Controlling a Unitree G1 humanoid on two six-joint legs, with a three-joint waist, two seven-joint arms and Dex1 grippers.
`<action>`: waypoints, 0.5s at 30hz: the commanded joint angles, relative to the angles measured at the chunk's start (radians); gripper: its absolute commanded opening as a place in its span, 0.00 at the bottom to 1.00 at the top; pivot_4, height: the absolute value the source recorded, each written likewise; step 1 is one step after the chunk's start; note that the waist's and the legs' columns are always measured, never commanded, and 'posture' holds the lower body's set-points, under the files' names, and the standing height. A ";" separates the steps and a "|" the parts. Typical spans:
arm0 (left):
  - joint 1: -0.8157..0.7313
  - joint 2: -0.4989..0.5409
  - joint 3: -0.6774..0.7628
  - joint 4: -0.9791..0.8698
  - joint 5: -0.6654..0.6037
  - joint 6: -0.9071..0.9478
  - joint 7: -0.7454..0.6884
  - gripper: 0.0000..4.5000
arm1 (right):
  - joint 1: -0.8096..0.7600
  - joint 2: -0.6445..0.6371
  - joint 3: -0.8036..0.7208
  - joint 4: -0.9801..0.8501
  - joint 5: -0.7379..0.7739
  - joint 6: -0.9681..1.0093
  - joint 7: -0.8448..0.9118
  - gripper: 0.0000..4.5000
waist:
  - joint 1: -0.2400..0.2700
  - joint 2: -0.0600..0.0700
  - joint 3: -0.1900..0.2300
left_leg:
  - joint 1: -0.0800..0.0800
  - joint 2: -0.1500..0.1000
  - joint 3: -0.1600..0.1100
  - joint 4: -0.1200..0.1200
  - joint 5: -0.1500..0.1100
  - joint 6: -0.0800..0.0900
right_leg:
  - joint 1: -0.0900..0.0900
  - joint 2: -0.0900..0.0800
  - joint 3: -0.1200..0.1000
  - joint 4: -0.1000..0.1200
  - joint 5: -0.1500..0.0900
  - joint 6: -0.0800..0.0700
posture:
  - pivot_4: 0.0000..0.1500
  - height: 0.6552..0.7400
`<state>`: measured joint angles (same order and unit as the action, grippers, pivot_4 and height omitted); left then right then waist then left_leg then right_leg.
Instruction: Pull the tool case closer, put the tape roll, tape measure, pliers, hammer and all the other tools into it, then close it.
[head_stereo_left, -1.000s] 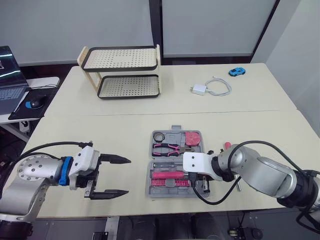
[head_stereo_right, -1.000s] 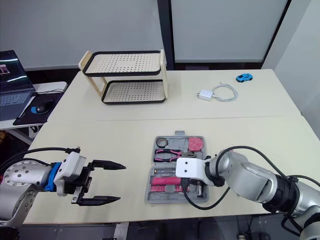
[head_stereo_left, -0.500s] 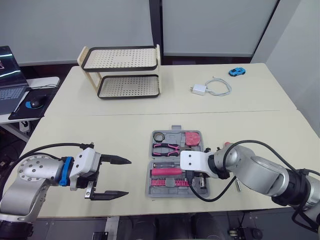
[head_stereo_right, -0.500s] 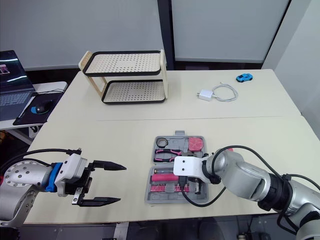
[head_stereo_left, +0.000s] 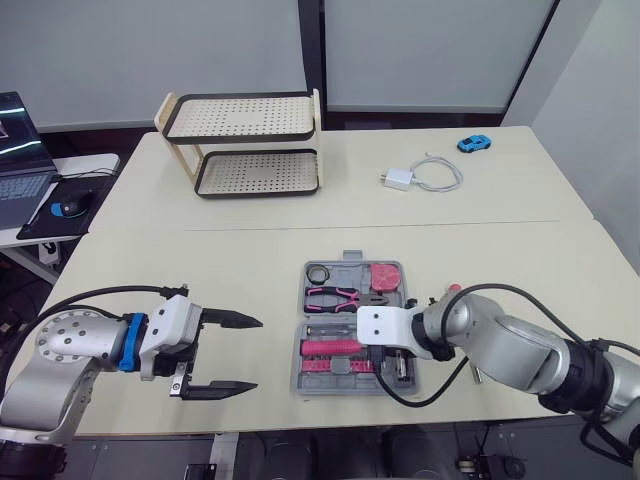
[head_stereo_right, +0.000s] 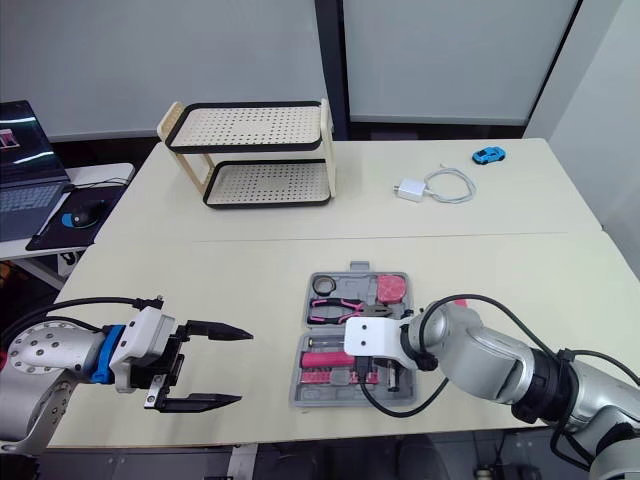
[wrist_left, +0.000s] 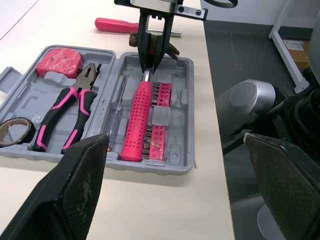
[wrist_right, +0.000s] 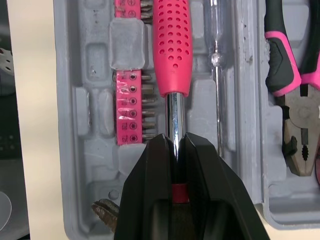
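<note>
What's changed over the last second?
The right gripper, shut on the hammer by its steel shaft, has edged toward the robot's left over the case, taking the hammer with it. The left gripper stays open beside the case; pliers, tape roll and tape measure lie unmoved.

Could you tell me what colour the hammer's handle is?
The hammer handle is pink with small holes; right wrist view.

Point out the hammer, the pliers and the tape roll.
hammer (wrist_left: 139, 117), left wrist view, on its pink handle
pliers (wrist_left: 80, 89), left wrist view, by the pivot
tape roll (wrist_left: 22, 136), left wrist view, on its outer wall
</note>
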<state>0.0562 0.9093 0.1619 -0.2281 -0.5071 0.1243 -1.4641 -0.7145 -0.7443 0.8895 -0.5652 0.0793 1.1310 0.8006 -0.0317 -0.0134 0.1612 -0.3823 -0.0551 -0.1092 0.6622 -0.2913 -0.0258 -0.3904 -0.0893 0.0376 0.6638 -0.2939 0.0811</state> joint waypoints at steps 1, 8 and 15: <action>0.007 0.010 0.007 -0.025 -0.009 -0.002 0.003 1.00 | 0.001 0.004 -0.003 -0.012 -0.024 -0.026 -0.004 0.04 | 0.000 0.000 0.000 | 0.000 0.000 0.000 0.000 0.000 0.000 | 0.000 0.000 0.000 0.000 0.000 0.000 | 1.00 1.00; 0.004 0.011 0.005 -0.019 -0.006 -0.005 0.002 1.00 | 0.012 0.013 0.007 0.003 -0.044 -0.043 0.002 0.04 | 0.000 0.000 0.000 | 0.000 0.000 0.000 0.000 0.000 0.000 | 0.000 0.000 0.000 0.000 0.000 0.000 | 1.00 1.00; 0.001 0.008 0.000 -0.017 -0.001 -0.007 0.005 1.00 | 0.040 0.014 0.014 0.011 -0.065 -0.058 0.004 0.04 | 0.000 0.000 0.000 | 0.000 0.000 0.000 0.000 0.000 0.000 | 0.000 0.000 0.000 0.000 0.000 0.000 | 1.00 1.00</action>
<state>0.0630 0.9093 0.1618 -0.2284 -0.5054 0.1246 -1.4633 -0.6765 -0.7374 0.9062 -0.5422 0.0245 1.0932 0.8037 -0.0317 -0.0134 0.1612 -0.3823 -0.0552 -0.1093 0.6621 -0.2913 -0.0258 -0.3904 -0.0893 0.0376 0.6638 -0.2938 0.0811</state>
